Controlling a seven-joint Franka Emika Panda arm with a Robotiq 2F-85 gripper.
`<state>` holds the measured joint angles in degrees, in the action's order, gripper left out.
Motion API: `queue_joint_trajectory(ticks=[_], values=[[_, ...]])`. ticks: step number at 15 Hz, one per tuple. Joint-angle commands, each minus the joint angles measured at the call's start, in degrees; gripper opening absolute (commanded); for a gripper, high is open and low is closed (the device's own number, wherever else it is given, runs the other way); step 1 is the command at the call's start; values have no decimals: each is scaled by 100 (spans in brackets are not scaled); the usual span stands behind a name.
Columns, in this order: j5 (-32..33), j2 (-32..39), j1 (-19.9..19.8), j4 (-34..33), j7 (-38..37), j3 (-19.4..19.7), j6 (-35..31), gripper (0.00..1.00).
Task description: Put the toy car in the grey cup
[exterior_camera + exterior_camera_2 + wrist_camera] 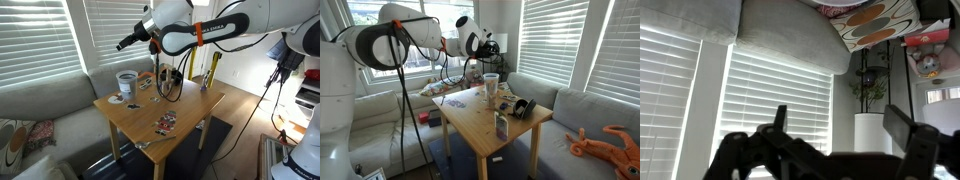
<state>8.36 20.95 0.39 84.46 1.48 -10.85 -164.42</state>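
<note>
Grey-white cylindrical cup (126, 82) on wooden tabletop (195, 105) — hand (838, 120) wide, empty, high above — whole task likely left.

We count 1 worktop (190, 108), and on it stands 1 grey cup (126, 82). We see 1 robot arm (225, 25), which carries 1 gripper (840, 128) with 2 fingers (779, 120). In an exterior view we find 1 pair of black headphones (523, 107) on the worktop and 1 orange plush octopus (610, 142) on 1 of the 2 sofas (580, 105). In the wrist view we count 1 potted plant (869, 130). The small items (166, 122) scattered over the worktop are too small for us to count with certainty.
</note>
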Motion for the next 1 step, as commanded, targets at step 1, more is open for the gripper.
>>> queue_joint_trajectory(ticks=[1], values=[[-190,25,181,-75,135,183,52,100]])
